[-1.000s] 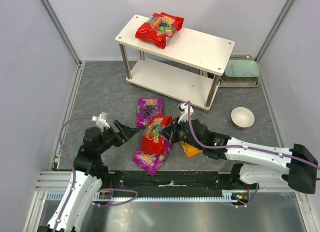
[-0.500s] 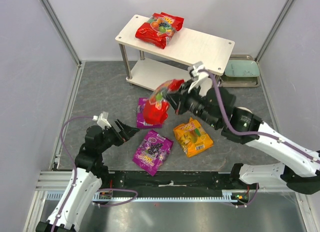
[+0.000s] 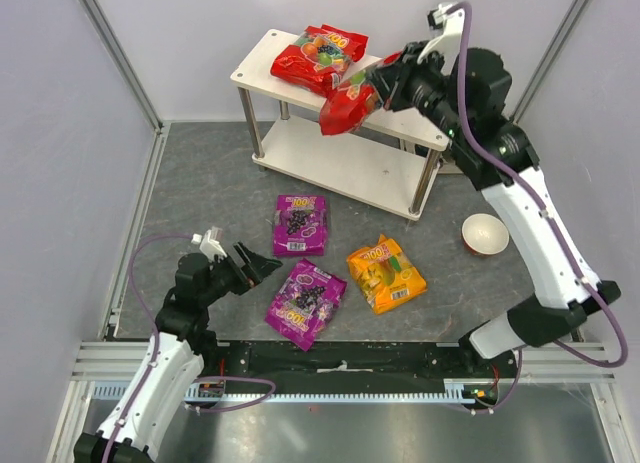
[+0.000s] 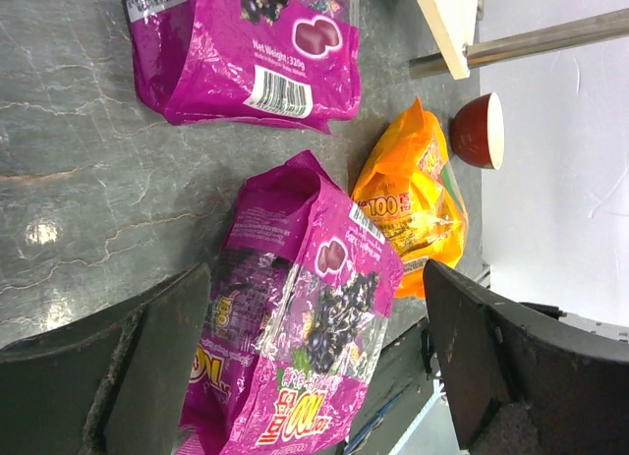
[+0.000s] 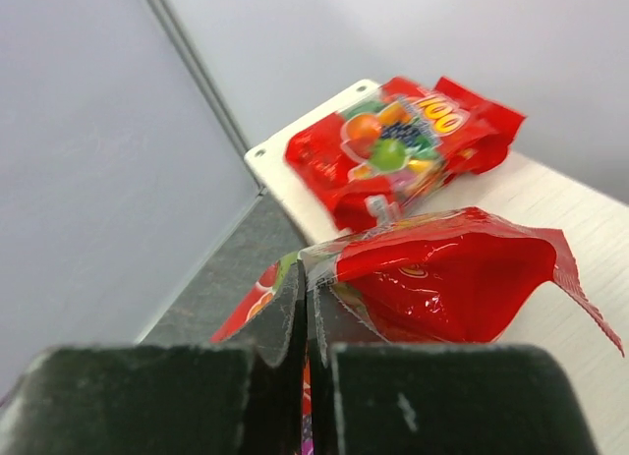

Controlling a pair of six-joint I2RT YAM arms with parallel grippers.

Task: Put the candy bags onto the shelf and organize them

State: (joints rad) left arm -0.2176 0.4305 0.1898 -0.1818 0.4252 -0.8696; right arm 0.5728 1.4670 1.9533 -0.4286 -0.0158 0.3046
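Red candy bag (image 3: 346, 107) in right claw (image 3: 380, 84) above the shelf (image 3: 340, 161).

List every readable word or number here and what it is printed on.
"100": red candy bag lying on the shelf.
"100": orange candy bag.
"100": near purple candy bag.
"Net Weight: 320g": far purple candy bag.
Barcode digits, and print on the held red candy bag: too small to read.
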